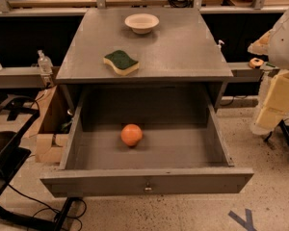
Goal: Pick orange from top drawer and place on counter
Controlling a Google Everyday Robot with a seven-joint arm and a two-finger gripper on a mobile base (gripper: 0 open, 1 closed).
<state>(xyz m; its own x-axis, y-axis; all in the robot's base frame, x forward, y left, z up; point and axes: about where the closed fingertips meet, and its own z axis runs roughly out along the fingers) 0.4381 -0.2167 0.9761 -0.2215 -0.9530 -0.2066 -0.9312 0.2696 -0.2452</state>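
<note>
The orange [131, 134] is a small round fruit lying on the floor of the top drawer [147, 181], a little left of its middle. The drawer is pulled fully open, with a small metal knob [147, 186] on its front panel. The counter [183, 47] is the flat grey top of the cabinet just behind and above the drawer. My gripper [269, 113] hangs at the right edge of the camera view, below the white arm [285, 35]. It is off to the right of the drawer and well away from the orange. It holds nothing that I can see.
A green and yellow sponge [121, 62] lies on the counter's front left. A white bowl [141, 22] stands at its back. A small orange-and-black tape roll [256, 62] sits on a shelf at the right. Black frames and cables [9, 143] stand on the floor at the left.
</note>
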